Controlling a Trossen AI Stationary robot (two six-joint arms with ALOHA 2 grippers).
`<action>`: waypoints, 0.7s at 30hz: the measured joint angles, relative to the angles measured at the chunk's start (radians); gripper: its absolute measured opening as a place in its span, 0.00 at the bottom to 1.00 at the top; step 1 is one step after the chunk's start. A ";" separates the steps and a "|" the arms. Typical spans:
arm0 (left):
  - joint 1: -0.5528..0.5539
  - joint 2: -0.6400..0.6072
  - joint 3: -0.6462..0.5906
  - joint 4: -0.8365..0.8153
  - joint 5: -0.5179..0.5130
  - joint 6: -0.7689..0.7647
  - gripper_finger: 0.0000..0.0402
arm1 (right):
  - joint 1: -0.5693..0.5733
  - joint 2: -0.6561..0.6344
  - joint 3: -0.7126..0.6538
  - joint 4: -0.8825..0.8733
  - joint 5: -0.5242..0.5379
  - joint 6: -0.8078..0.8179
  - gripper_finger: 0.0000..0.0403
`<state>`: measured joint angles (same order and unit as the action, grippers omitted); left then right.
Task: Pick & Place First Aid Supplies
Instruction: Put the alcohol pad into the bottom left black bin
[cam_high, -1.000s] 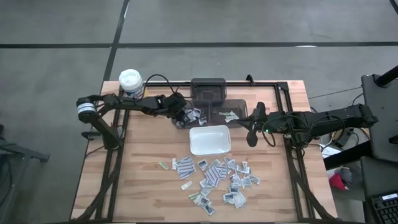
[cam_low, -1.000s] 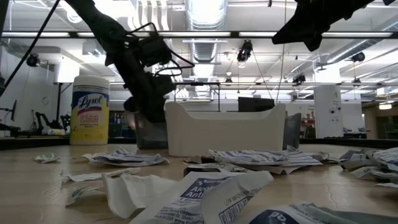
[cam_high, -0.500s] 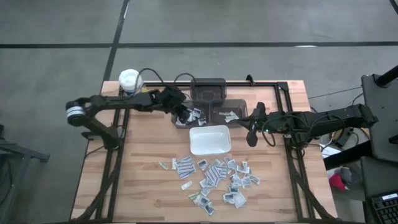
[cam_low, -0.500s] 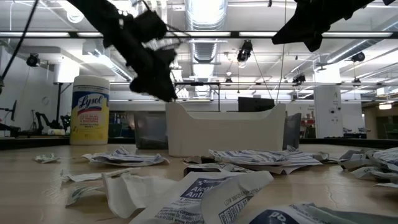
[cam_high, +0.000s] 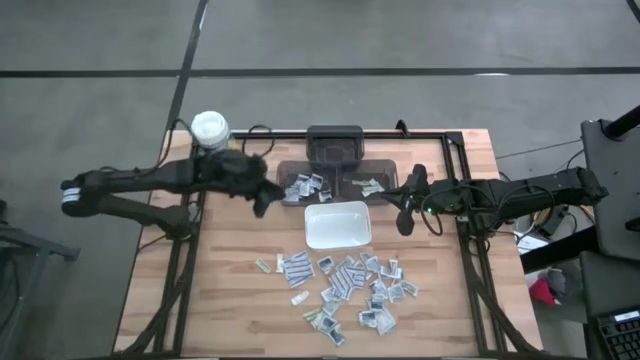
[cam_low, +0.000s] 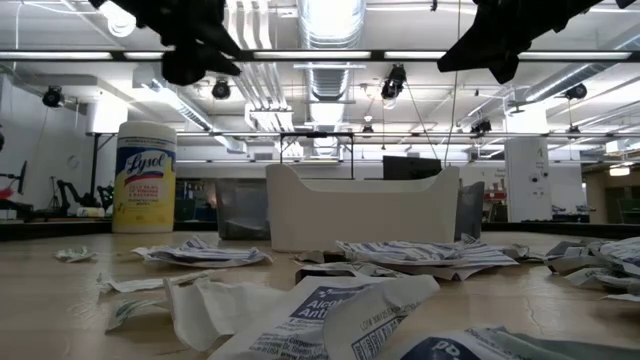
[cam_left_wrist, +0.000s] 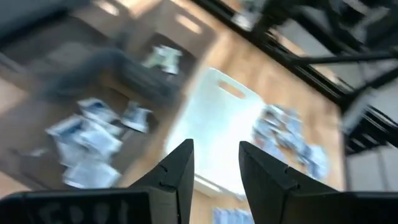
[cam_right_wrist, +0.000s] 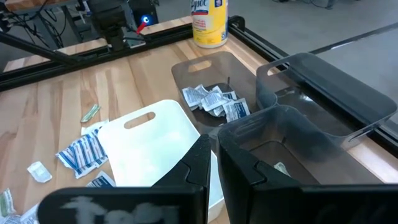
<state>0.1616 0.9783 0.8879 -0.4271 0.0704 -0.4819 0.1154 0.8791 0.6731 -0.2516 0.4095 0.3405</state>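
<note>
The first aid packets (cam_high: 345, 285) lay mostly scattered on the wooden table (cam_high: 230, 290) in front of the white tray (cam_high: 337, 224), which held none that I could see. A smaller bunch of packets (cam_high: 303, 187) sat in the dark translucent bin (cam_high: 288, 170) just behind the tray. My left gripper (cam_high: 262, 203) hung above the table beside that bin, its fingers (cam_left_wrist: 177, 171) apart and holding nothing. My right gripper (cam_high: 403, 220) waited to the right of the tray, fingers (cam_right_wrist: 239, 163) nearly together, empty. The yellow Lysol canister (cam_high: 210, 130) stood at the back left corner.
</note>
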 joint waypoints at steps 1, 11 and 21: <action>-0.031 -0.016 -0.013 0.003 0.000 -0.012 0.30 | 0.000 0.000 0.000 0.000 0.000 0.000 0.07; -0.370 -0.036 -0.134 0.046 -0.048 -0.152 0.30 | 0.000 0.000 0.000 0.000 0.000 0.000 0.07; -0.591 0.012 -0.331 0.354 -0.140 -0.327 0.30 | 0.000 0.001 0.000 -0.001 -0.002 0.055 0.07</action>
<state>-0.4297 0.9906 0.5570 -0.0736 -0.0695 -0.8093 0.1155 0.8799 0.6731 -0.2526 0.4080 0.3951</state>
